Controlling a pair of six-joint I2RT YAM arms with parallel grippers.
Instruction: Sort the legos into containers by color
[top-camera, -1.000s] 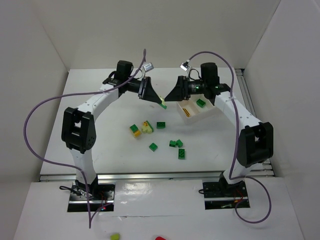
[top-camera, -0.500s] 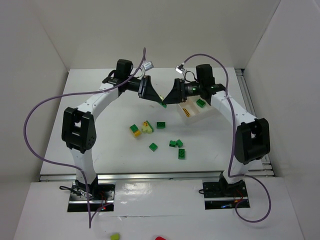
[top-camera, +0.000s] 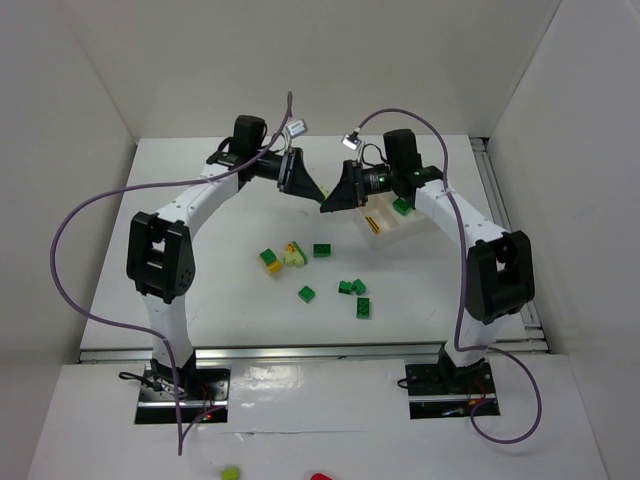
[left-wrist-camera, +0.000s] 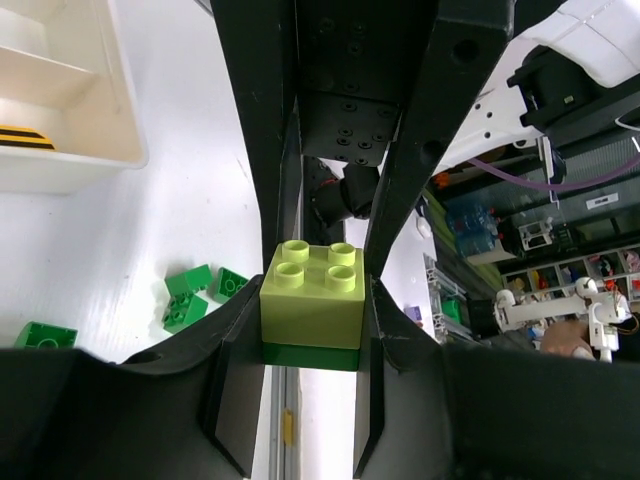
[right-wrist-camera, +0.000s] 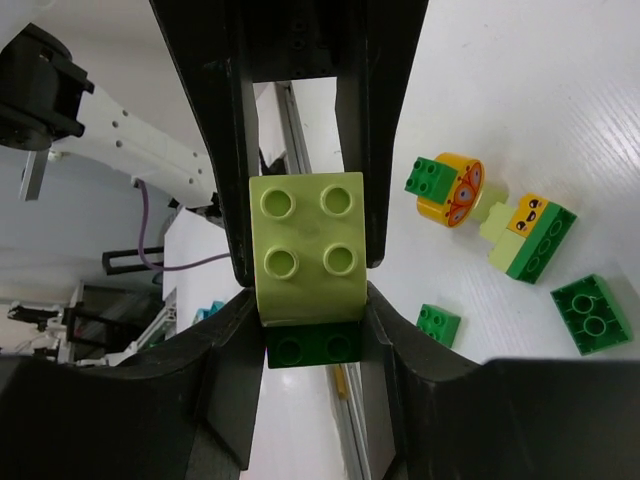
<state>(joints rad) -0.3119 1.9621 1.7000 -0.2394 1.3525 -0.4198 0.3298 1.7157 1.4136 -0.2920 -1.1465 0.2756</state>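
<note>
Lime-on-green lego stack (left-wrist-camera: 312, 300), pinched between both arms' fingers (left-wrist-camera: 236, 400)

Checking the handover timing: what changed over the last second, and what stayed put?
The right gripper swung left to meet the left gripper and now clasps the two-tone brick the left one was already holding. The left arm barely shifted; loose legos and white tray are unmoved.
</note>
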